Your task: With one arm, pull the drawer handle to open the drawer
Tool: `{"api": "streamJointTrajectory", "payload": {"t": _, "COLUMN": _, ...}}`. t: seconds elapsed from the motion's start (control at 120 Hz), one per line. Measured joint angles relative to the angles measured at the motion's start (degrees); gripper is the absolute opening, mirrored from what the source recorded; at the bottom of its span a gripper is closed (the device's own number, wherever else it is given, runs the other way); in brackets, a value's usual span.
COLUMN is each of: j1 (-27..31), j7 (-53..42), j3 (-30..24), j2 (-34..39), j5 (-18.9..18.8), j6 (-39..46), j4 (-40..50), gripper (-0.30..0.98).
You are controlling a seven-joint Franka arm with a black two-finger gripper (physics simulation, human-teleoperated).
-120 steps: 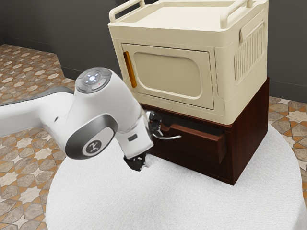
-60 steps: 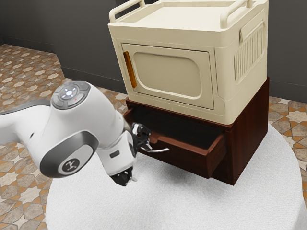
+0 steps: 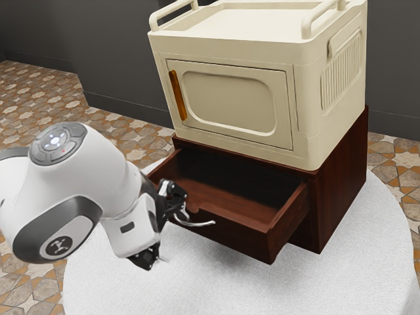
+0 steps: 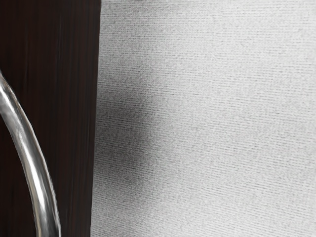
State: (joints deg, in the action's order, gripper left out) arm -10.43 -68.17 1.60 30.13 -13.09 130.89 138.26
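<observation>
Round white counter (image 3: 295, 289) carries the wooden cabinet (image 3: 338, 184). Its drawer (image 3: 230, 237) juts farther out than before, the claw (image 3: 172, 236) spread at the curved metal handle (image 3: 200, 224)

A white logo (image 3: 59, 247) marks the arm's (image 3: 108, 167) dark round cap (image 3: 31, 235).

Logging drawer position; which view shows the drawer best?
The exterior view: the drawer stands pulled out, its inside visible. The wrist view gives a close-up of part of its dark front and curved handle.
</observation>
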Motion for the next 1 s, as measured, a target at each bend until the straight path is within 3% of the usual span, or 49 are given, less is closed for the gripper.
{"api": "streamJointTrajectory", "payload": {"t": 0.217, "j1": -1.71, "j7": -0.09, "j3": 1.25, "j2": 2.17, "j5": 0.44, "j6": -3.08, "j4": -2.27, "gripper": 0.67}}
{"api": "streamJointTrajectory", "payload": {"t": 0.367, "j1": -1.79, "j7": 0.54, "j3": 0.16, "j2": -6.3, "j5": 3.52, "j6": -11.65, "j4": -20.49, "gripper": 0.68}}
{"api": "streamJointTrajectory", "payload": {"t": 0.525, "j1": -1.7, "j7": 3.59, "j3": 0.21, "j2": -10.35, "j5": 6.27, "j6": -18.27, "j4": -29.78, "gripper": 0.68}}
{"api": "streamJointTrajectory", "payload": {"t": 0.833, "j1": -1.48, "j7": 27.39, "j3": 2.42, "j2": -15.95, "j5": 6.8, "j6": -33.88, "j4": -42.36, "gripper": 0.69}}
{"api": "streamJointTrajectory", "payload": {"t": 1.0, "j1": -1.44, "j7": 40.45, "j3": 2.64, "j2": -16.75, "j5": 5.84, "j6": -39.72, "j4": -43.95, "gripper": 0.69}}
